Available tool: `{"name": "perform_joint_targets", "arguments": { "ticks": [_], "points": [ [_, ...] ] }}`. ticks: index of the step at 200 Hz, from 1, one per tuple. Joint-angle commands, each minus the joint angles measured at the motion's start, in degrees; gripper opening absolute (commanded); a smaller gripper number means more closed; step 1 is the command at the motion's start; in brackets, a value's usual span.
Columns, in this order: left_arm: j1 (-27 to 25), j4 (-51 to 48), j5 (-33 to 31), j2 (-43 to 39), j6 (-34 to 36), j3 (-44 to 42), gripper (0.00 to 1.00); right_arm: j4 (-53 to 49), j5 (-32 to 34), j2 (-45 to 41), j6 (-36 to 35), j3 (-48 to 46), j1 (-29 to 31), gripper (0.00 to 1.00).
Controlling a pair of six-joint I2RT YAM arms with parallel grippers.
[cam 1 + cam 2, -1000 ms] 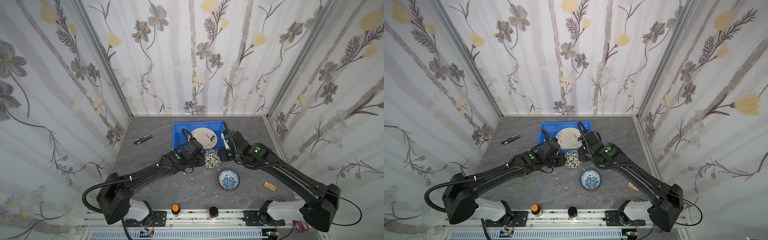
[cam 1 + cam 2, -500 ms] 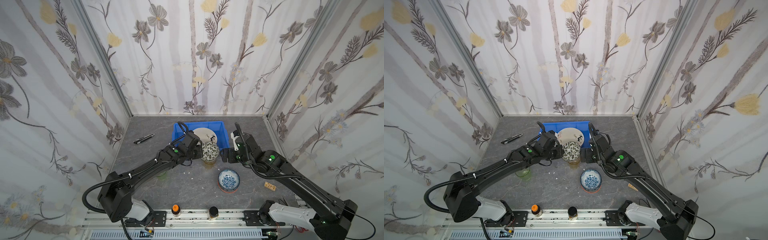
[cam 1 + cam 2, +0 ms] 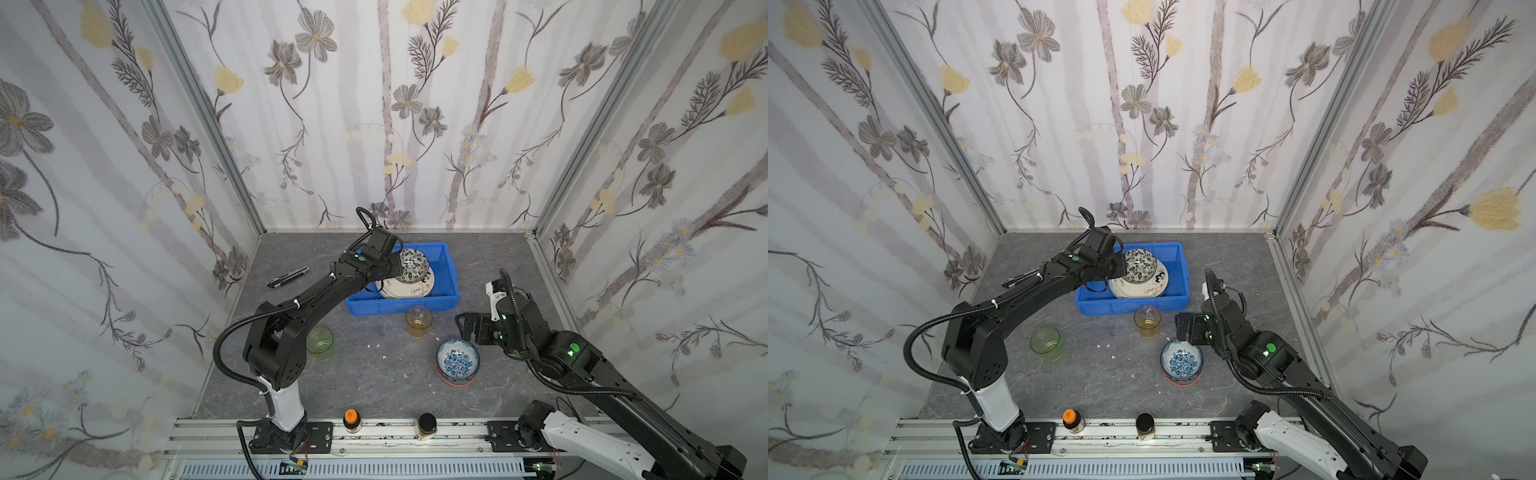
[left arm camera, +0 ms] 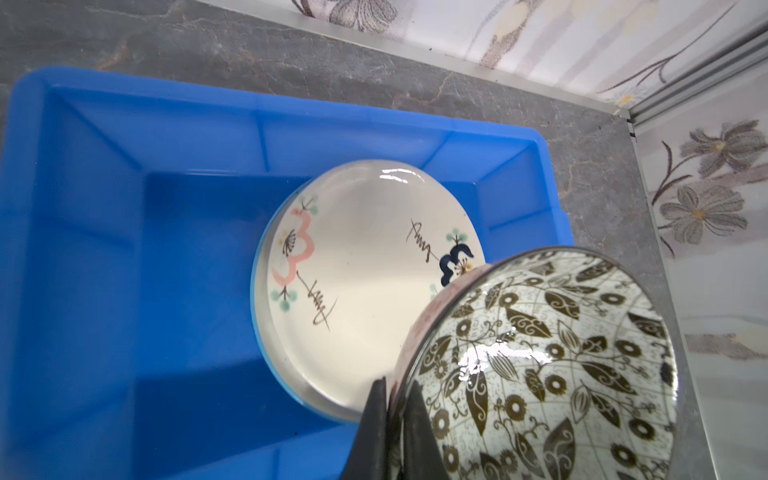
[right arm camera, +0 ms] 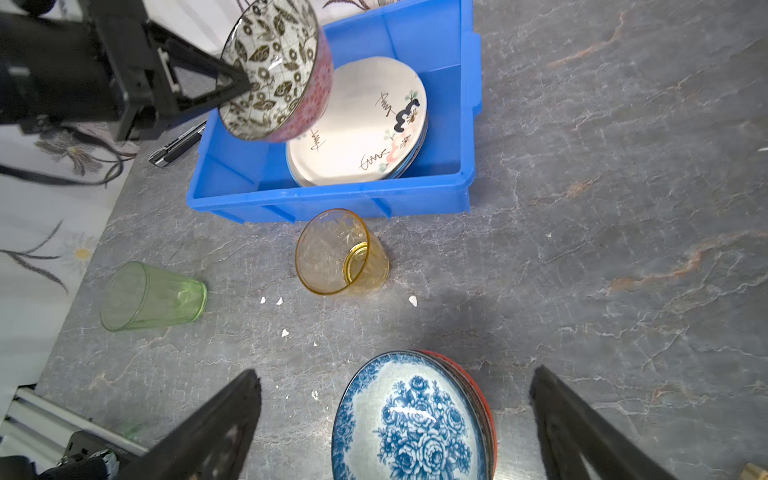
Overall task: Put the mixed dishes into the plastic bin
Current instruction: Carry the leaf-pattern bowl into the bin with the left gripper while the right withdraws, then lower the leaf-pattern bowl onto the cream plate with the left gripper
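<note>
Sitting in the upper middle of both top views, toward the back of the grey table (image 3: 374,386), the blue bin (image 3: 399,305) holds a stack of plates (image 3: 409,286). A cream plate is on top, and the stack lies toward the bin's right side. Above the stack, the left gripper (image 3: 397,268) is clenched on the rim of the leaf-patterned bowl (image 3: 413,265), one finger inside and one outside. The bowl hangs tilted over the bin.

To the lower right of the bin, the right gripper (image 3: 467,328) is spread wide and grasps nothing. It hovers just beside the blue flowered bowl (image 3: 457,360), which is nested in an orange bowl (image 3: 455,381).

An amber glass (image 3: 419,321) stands just in front of the bin. A green glass (image 3: 320,340) stands well off to the left, next to the left arm (image 3: 316,299). A black pen (image 3: 288,277) lies left of the bin. Two small jars (image 3: 352,419) sit on the rail (image 3: 386,432) at the bottom edge.
</note>
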Motion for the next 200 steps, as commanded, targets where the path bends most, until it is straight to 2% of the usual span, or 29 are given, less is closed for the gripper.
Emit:
{"name": "perform_joint_targets", "arguments": {
  "ticks": [1,72,138,200],
  "points": [
    [0.67,0.27,-1.77,4.57,2.31,5.06,0.0,3.4,-1.14,-2.22,3.77,-2.37,0.04,1.0],
    [2.2,-0.51,-2.54,16.26,1.75,13.4,0.0,1.13,-0.4,-8.71,7.93,-8.01,-0.03,1.0],
    [3.45,-0.71,-2.69,20.45,1.07,17.27,0.0,0.59,0.22,-10.95,10.47,-10.91,-0.02,1.0],
    [3.89,-0.85,-2.34,21.95,0.89,17.49,0.0,-0.41,-0.01,-11.04,11.48,-11.52,-0.03,0.99]
  ]
}}
